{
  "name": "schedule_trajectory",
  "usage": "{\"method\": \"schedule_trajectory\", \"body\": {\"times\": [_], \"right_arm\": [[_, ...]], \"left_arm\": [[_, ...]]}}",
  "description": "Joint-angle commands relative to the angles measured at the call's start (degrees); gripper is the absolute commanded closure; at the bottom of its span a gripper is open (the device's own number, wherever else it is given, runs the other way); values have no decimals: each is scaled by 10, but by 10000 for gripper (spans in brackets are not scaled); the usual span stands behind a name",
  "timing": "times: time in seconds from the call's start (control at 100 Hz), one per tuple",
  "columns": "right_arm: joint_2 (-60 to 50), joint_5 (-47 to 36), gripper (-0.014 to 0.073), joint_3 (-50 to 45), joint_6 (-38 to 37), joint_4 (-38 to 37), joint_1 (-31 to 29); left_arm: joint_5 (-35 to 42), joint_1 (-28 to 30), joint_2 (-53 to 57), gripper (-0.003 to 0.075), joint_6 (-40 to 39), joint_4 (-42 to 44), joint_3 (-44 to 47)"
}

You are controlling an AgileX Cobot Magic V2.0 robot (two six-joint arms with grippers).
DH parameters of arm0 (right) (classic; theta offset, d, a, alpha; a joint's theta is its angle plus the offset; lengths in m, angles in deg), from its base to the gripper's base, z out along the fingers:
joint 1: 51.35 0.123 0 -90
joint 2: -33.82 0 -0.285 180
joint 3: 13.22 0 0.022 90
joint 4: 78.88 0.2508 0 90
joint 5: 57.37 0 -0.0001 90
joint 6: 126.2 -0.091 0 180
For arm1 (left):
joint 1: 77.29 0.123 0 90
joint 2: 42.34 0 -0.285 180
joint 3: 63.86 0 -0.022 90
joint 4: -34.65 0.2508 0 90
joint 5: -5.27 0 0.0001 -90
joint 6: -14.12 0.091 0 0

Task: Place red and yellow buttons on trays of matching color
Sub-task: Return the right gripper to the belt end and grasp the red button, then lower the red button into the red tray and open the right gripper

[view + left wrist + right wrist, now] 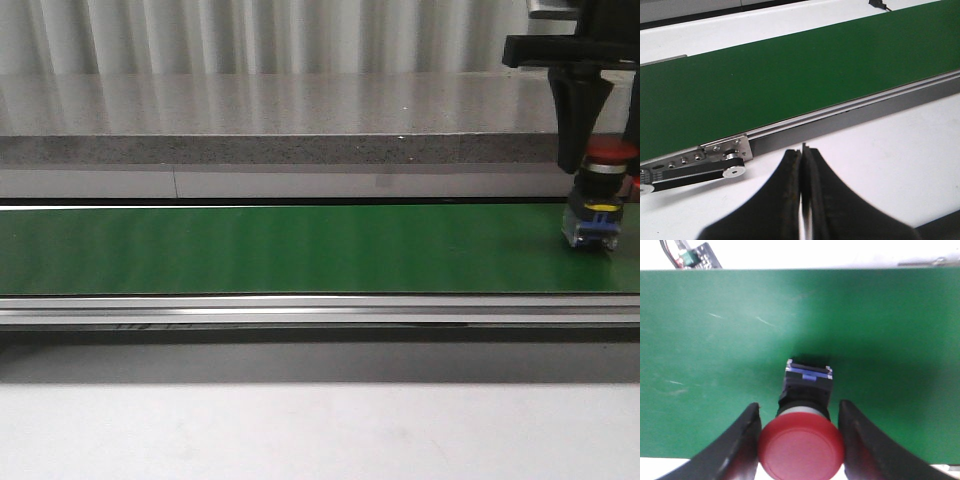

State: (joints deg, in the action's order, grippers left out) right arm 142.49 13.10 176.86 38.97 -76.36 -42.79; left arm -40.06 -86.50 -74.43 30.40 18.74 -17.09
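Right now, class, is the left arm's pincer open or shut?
Shut. In the left wrist view the left pincer has its two black fingers pressed together, nothing between them, over the white table beside the green belt.

Red button (603,196) upright at far right end of green conveyor belt (300,250).
Round red mushroom cap on top, black collar below, then a blocky body with blue and yellow parts at the base. Base on or just above belt surface near the right edge of the front view; contact not clear. In right wrist view, red cap (801,446) sits between the two dark fingers (742,440) of the right gripper (800,432), cap edges touching or nearly touching both sides; black-and-blue body extends away over the green belt. No yellow button, no trays in view.
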Motion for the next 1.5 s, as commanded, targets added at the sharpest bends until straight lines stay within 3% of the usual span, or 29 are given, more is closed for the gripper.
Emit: {"method": "schedule_trajectory", "body": {"times": [0.0,0.39,0.75,0.92,1.49], "right_arm": [[-51,-3,498,37,0,-20,-17],[-91,1,498,110,2,-47,-188],[-63,-65,498,110,2,-47,-340],[-20,-94,498,114,2,-47,-364],[152,-116,498,226,2,-38,-364]], "left_arm": [[37,-5,-4,740,-4,-15,-16],[37,-5,-4,740,-4,-15,-16],[37,-5,-4,740,-4,-15,-16],[37,-5,-4,740,-4,-15,-16],[37,-5,-4,740,-4,-15,-16]]}}
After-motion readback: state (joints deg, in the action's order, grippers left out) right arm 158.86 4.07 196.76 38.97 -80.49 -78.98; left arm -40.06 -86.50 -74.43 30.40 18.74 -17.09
